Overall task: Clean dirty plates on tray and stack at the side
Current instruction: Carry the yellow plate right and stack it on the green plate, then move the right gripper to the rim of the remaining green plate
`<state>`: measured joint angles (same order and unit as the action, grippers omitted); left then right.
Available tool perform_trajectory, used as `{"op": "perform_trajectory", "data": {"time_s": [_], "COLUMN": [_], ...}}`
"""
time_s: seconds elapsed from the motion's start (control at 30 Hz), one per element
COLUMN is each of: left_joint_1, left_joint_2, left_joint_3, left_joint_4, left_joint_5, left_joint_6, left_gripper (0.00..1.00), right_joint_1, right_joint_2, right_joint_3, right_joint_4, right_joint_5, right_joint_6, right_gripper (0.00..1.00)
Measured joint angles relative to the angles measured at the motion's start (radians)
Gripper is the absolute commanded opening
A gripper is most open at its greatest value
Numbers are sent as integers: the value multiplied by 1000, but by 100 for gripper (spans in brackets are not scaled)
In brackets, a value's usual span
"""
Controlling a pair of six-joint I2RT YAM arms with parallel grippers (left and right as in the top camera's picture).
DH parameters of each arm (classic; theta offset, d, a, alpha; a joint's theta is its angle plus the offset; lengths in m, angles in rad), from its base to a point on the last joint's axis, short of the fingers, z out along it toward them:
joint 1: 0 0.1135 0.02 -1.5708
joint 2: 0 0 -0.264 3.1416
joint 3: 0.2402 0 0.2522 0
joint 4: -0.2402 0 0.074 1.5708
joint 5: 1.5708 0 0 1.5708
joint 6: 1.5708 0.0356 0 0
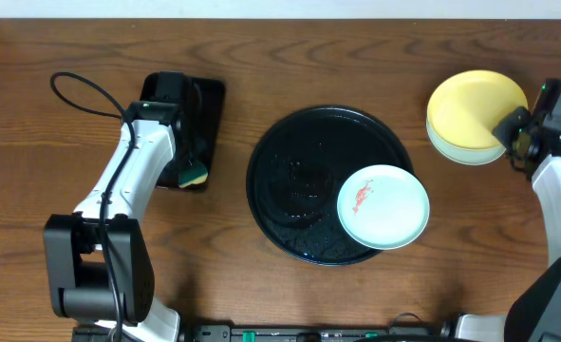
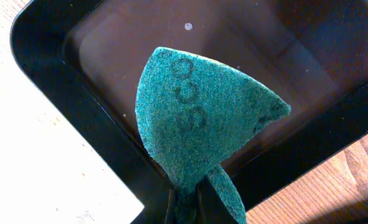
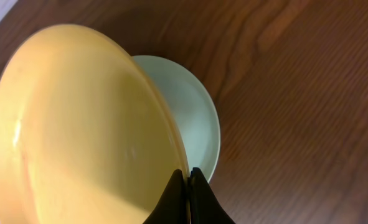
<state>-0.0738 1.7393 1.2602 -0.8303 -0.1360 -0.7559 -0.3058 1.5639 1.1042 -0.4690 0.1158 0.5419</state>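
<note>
Overhead alone shows smeared plate (image 1: 383, 207) on tray (image 1: 285, 152).

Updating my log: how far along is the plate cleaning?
Looks done: one mint plate sits at the side. In hand: the right end effector pinches the yellow plate above it; the left end effector grips a sponge. Left: a red-smeared plate on the round tray.

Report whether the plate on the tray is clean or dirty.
Dirty: the mint-white plate on the round tray bears a red smear.
</note>
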Motion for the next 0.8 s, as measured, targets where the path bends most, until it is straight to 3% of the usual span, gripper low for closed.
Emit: {"op": "perform_trajectory", "data": {"time_s": [0.27, 0.37, 0.43, 0.6, 0.8], "left_joint_1": [-1, -1, -1, -1, -1], "left_joint_2": [0, 0, 0, 0, 0], "left_joint_3": [0, 0, 0, 0, 0], "left_joint_4": [1, 2, 2, 2, 5], "left_joint_5": [0, 0, 0, 1, 3], "left_joint_6": [0, 0, 0, -3, -3], "left_gripper": [7, 7, 8, 7, 7], "right_joint_1": [-42, -48, -50, -50, -50], "right_joint_2": [73, 134, 167, 195, 178], "right_joint_3": [-39, -39, -39, -39, -26], "right_joint_4": [98, 123, 126, 145, 88], "right_joint_5": [-12, -14, -17, -50, -213], "right_joint_6": [33, 35, 39, 16, -13], "right_gripper": [1, 21, 45, 76, 79]}}
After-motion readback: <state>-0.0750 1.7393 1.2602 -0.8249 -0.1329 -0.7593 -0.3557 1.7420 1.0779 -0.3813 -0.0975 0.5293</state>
